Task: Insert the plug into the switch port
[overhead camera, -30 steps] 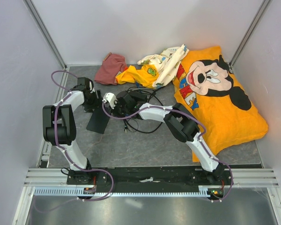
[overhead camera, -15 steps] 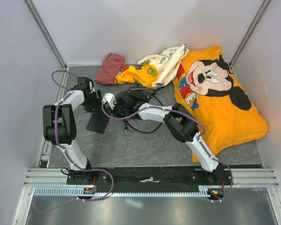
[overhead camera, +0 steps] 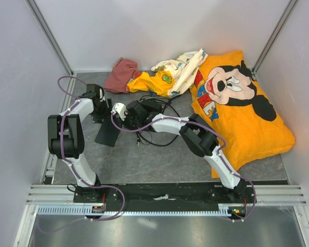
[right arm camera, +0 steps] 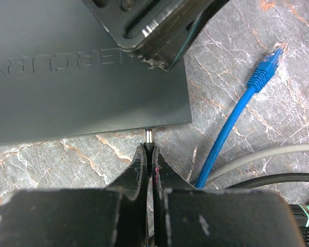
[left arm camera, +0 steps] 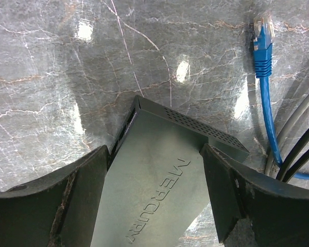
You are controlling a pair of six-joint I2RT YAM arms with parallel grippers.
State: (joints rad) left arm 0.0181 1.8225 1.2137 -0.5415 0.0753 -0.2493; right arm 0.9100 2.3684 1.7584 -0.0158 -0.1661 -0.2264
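The dark grey Mercury switch [left arm camera: 154,170] lies on the stone table, also seen in the top view [overhead camera: 108,133] and the right wrist view [right arm camera: 67,77]. My left gripper [left arm camera: 154,152] [overhead camera: 100,109] is shut on its sides near one end. The plug [left arm camera: 262,31] [right arm camera: 270,59] on the bright-blue cable [right arm camera: 221,139] lies free on the table beside the switch; no gripper holds it. My right gripper [right arm camera: 149,149] [overhead camera: 117,114] is shut on a black barrel connector [right arm camera: 150,137], whose metal tip touches the switch's edge.
Grey and black cables [right arm camera: 257,159] run beside the blue one, coiled by the right arm [overhead camera: 159,123]. Clothes [overhead camera: 170,72], a red cloth [overhead camera: 122,74] and an orange Mickey pillow [overhead camera: 237,103] lie at the back and right. White walls close in.
The right gripper has not moved. The left arm has barely moved.
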